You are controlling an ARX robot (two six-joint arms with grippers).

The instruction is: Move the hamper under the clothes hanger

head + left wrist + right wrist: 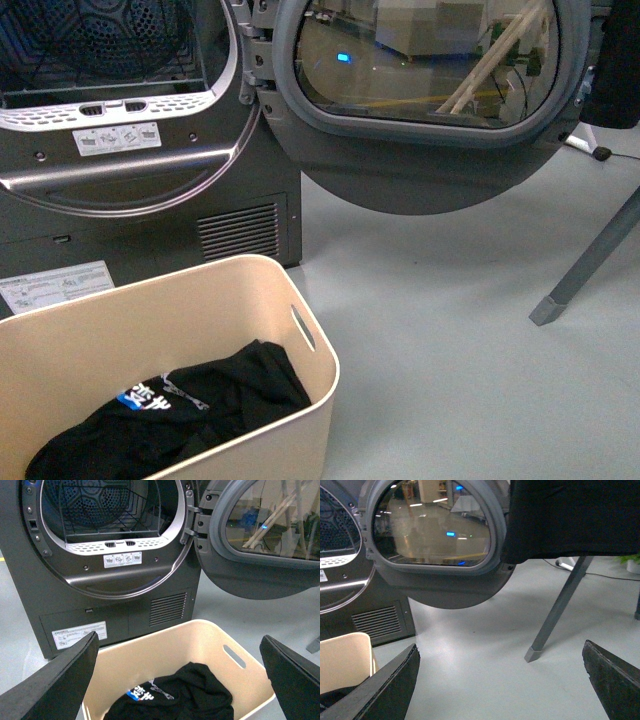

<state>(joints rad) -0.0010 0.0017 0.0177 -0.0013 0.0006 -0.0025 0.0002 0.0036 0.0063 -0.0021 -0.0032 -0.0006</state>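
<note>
The beige hamper [265, 300] stands on the floor in front of the dryer, at the lower left of the front view, with a black garment [190, 410] inside. It also shows in the left wrist view [200, 640] and, as a corner, in the right wrist view [345, 655]. The clothes hanger's slanted grey leg [590, 260] stands to the hamper's right, also seen in the right wrist view [560, 610], with black cloth [570, 515] hanging above it. My left gripper [180, 685] is open above the hamper. My right gripper [502, 685] is open over bare floor.
A dark grey dryer [130, 190] stands behind the hamper with its round door [420, 100] swung open to the right, over the floor between hamper and hanger leg. Grey floor [450, 350] lies to the hamper's right.
</note>
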